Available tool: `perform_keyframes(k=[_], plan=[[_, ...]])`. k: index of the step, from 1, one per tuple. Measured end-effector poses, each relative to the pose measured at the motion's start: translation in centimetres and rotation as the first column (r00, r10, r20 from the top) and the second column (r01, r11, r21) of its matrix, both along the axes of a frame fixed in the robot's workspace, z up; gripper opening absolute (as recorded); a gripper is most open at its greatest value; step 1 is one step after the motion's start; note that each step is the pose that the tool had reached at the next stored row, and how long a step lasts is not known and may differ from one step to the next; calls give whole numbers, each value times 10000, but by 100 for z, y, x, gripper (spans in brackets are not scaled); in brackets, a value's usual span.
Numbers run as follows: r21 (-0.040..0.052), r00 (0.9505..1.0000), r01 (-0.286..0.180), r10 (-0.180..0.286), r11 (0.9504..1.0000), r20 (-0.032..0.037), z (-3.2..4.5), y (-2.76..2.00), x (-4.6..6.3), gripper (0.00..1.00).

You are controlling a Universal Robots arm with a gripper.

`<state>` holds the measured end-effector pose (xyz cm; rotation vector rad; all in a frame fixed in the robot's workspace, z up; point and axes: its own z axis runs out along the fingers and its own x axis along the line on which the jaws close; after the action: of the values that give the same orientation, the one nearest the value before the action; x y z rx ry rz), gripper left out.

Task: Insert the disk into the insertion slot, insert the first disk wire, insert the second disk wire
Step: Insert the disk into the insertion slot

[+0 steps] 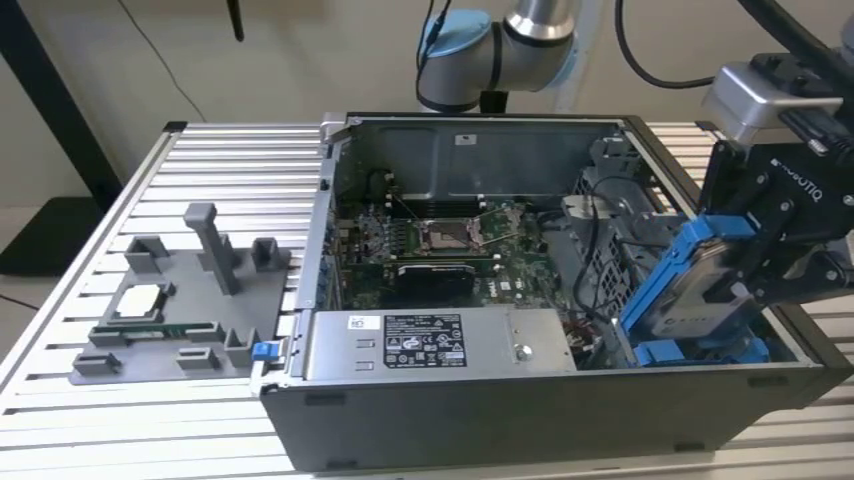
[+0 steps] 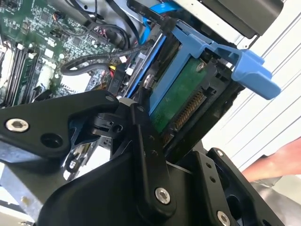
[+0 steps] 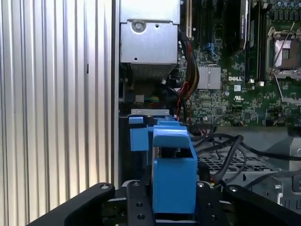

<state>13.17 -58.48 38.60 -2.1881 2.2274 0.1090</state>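
The slatted counter (image 1: 227,160) is carrying the open computer case (image 1: 534,400). At the exterior view's right, the tool (image 1: 767,265) is clamping the disk (image 1: 707,285) by its blue frame. The disk's long axis is tilting steeply, its lower end pointing at the insertion slot (image 1: 687,352) just below.

Open grey computer case (image 1: 534,420) on a ribbed aluminium table (image 1: 120,440), in the exterior view, green motherboard (image 1: 441,240) inside it, grey labelled power-supply box (image 1: 427,345) at six o'clock of the board, grey parts holder (image 1: 180,330) at nine o'clock of the case, maybe a processor chip (image 1: 142,300) lying on it
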Motion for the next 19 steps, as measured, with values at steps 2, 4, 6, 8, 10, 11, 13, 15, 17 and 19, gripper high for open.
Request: perform_keyframes(k=[2, 4, 6, 8, 10, 11, 13, 15, 17, 19], plan=[[-1, 10000, 0, 0, 10000, 0, -22, 0, 0, 0], [-2, 10000, 0, 0, 10000, 1, -23, 0, 0, 0], [-1, 10000, -1, 1, 10000, 1, -23, 0, 1, 100], [1, 10000, 0, 0, 10000, -14, -13, 0, 0, 100], [-2, 10000, 0, 0, 10000, -51, 15, 0, 0, 100], [-1, 10000, -1, 0, 10000, -64, 30, 0, 0, 100], [2, 10000, 1, -1, 10000, -70, 49, 0, 0, 100], [-1, 10000, 0, 0, 10000, -72, 61, 1, 0, 100], [-2, 10000, 0, 0, 10000, -72, 69, 11, 0, 100], [11, 10000, -1, 1, 10000, -58, 70, 33, 1, 100]])
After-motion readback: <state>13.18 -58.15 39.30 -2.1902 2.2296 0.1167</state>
